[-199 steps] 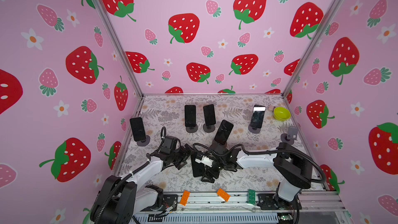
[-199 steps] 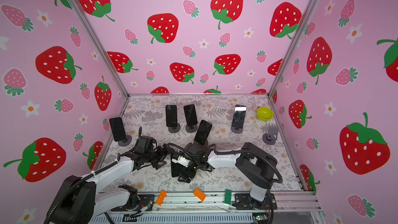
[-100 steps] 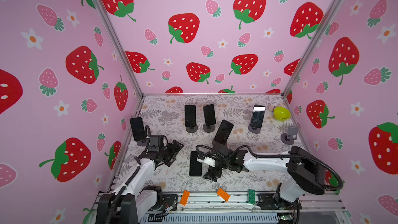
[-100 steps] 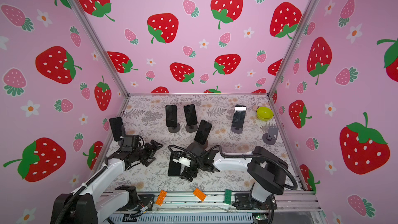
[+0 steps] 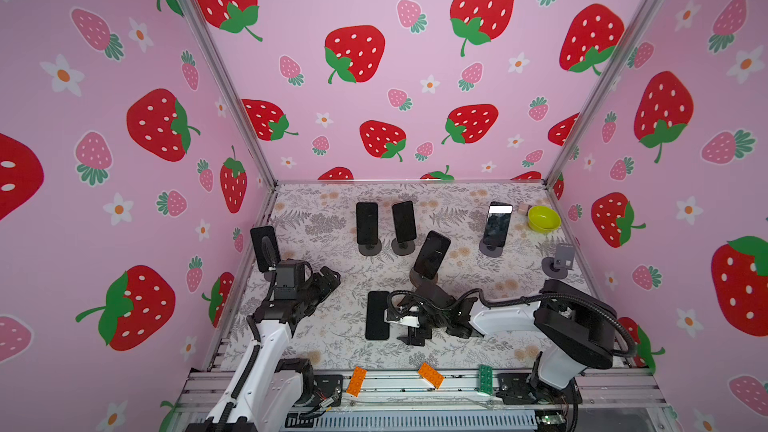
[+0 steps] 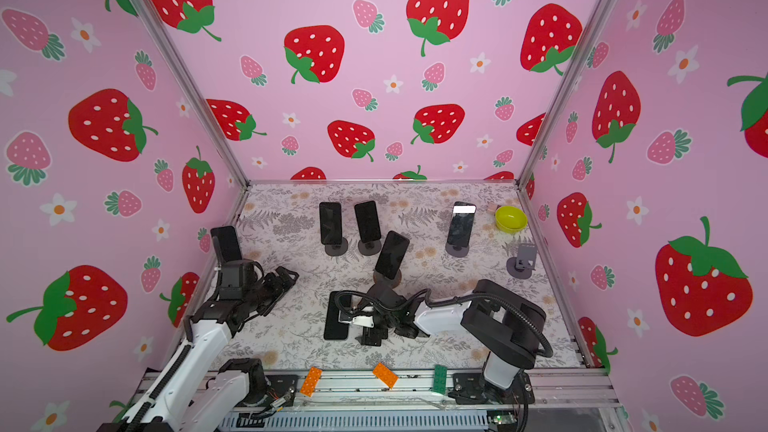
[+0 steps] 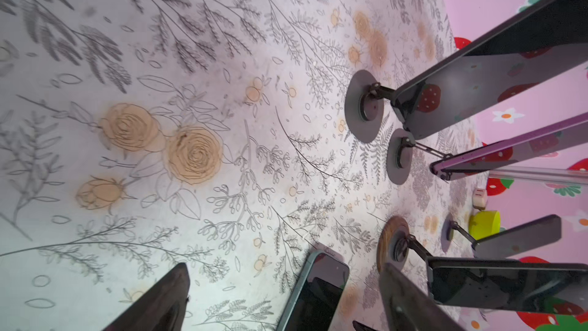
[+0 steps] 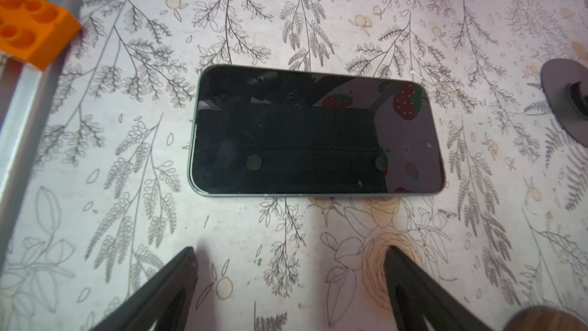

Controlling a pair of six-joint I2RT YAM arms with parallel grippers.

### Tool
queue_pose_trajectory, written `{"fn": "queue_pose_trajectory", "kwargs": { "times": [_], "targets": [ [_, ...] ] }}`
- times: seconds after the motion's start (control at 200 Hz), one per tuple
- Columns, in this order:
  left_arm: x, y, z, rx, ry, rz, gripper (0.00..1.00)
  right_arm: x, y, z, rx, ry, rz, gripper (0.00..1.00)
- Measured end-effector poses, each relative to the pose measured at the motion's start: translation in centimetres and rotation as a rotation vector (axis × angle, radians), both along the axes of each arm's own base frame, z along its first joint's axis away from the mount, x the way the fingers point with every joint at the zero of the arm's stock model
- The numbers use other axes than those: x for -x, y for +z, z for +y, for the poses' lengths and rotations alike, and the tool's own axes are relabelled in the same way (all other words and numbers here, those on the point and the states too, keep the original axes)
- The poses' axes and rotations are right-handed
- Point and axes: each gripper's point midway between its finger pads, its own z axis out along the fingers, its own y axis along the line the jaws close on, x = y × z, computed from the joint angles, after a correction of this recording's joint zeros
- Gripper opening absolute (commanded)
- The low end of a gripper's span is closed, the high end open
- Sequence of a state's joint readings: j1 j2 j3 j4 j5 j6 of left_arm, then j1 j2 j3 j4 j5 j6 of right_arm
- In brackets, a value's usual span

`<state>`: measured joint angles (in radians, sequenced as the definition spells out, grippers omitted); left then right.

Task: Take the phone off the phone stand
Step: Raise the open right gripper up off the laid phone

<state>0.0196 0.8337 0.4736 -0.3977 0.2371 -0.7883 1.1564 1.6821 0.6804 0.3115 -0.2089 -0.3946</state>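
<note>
Phone point(image 8: 318, 132) now lies flat nr desk's point(image 5: 316, 338) front edge; right gripper point(image 8: 289, 249) has let go, jaws apart. Left gripper point(image 5: 328, 279) has backed off, jaws apart too. Removal looks done.

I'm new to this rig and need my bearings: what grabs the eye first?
Loud strawberry-print walls surround the floral table. Five dark phones are propped on stands across it, while one phone lies flat near the front, the open right gripper beside it.
</note>
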Motion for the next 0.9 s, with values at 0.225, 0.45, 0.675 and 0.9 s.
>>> {"fn": "queue_pose_trajectory", "kwargs": {
  "times": [0.225, 0.45, 0.675, 0.9],
  "targets": [
    [0.4, -0.5, 1.7, -0.095, 0.041, 0.013, 0.94, -0.7, -0.2, 1.2, -0.028, 0.009, 0.032, 0.92],
    [0.3, -0.8, 1.7, -0.096, 0.046, 0.023, 0.96, -1.6, -0.6, 2.2, -0.032, 0.014, 0.097, 0.91],
    [-0.1, -1.0, 1.5, -0.077, 0.042, 0.032, 0.97, -1.7, -0.8, 3.9, -0.02, 0.037, 0.155, 0.9],
    [-1.0, -1.0, 1.5, -0.074, 0.049, 0.02, 0.97, -1.8, -0.9, 4.4, 0.003, 0.033, 0.187, 0.9]
  ]
}}
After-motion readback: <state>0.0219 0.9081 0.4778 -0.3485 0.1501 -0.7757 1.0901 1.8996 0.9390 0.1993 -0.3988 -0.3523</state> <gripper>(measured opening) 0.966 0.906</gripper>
